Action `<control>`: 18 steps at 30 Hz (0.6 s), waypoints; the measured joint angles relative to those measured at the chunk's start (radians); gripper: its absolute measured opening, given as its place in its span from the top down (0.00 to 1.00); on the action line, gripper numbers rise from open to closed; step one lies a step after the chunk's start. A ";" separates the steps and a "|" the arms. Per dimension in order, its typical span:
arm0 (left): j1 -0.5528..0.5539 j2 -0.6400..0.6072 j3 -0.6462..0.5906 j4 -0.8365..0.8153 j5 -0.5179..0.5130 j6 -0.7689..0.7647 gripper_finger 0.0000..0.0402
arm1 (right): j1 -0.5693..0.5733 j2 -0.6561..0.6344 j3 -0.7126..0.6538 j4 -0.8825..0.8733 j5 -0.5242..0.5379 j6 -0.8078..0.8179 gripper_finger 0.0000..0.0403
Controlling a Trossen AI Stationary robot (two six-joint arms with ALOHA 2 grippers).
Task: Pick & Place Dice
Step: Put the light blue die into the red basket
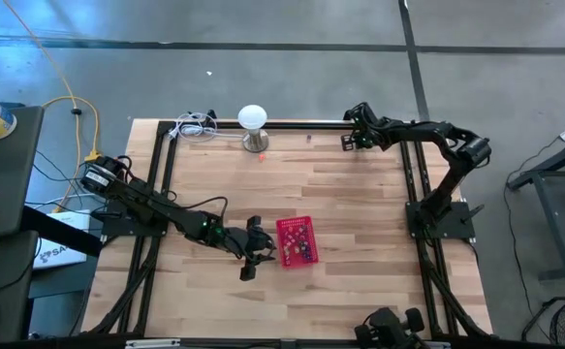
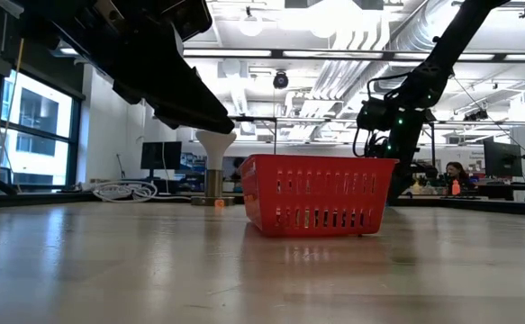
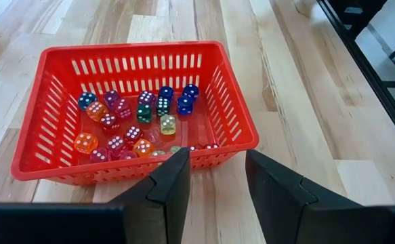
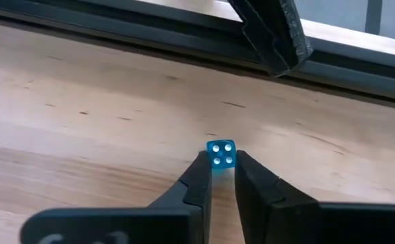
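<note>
The red basket (image 1: 297, 240) (image 2: 316, 193) sits on the wooden table and holds several small dice (image 3: 136, 122) in mixed colours. My left gripper (image 3: 214, 169) (image 1: 253, 254) hovers open just at the basket's left side, touching nothing. My right gripper (image 4: 219, 177) (image 1: 352, 136) is near the table's far edge, shut on a single blue die (image 4: 221, 154). One small orange-red die (image 1: 261, 155) (image 2: 219, 202) lies on the table by the lamp's base. My right gripper pinches the blue die by two opposite side faces (image 4: 213, 157) between its two fingertips (image 4: 198, 175), only at their free ends. The four-pip face points toward the wrist camera. Whether the die is lifted clear or touches the table, I cannot tell.
A white dome-topped lamp (image 1: 253, 121) (image 2: 215, 157) stands at the far edge, with coiled white cable (image 1: 195, 126) beside it. Black frame rails (image 1: 301, 124) border the table. Bare wood lies right of and near the basket. A person (image 2: 451, 175) sits far off in the room.
</note>
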 joint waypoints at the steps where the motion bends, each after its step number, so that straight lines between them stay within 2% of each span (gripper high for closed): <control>1: 0.000 0.000 0.000 0.000 0.000 0.000 0.66 | 0.000 0.000 0.000 0.000 0.002 0.000 0.92; 10: 0.000 0.000 0.000 -0.001 -0.004 0.000 0.66 | 0.011 0.000 0.000 -0.010 0.040 -0.028 0.92; 18: 0.000 0.000 0.000 -0.001 -0.003 0.000 0.66 | 0.105 -0.010 0.000 -0.066 0.053 -0.131 0.92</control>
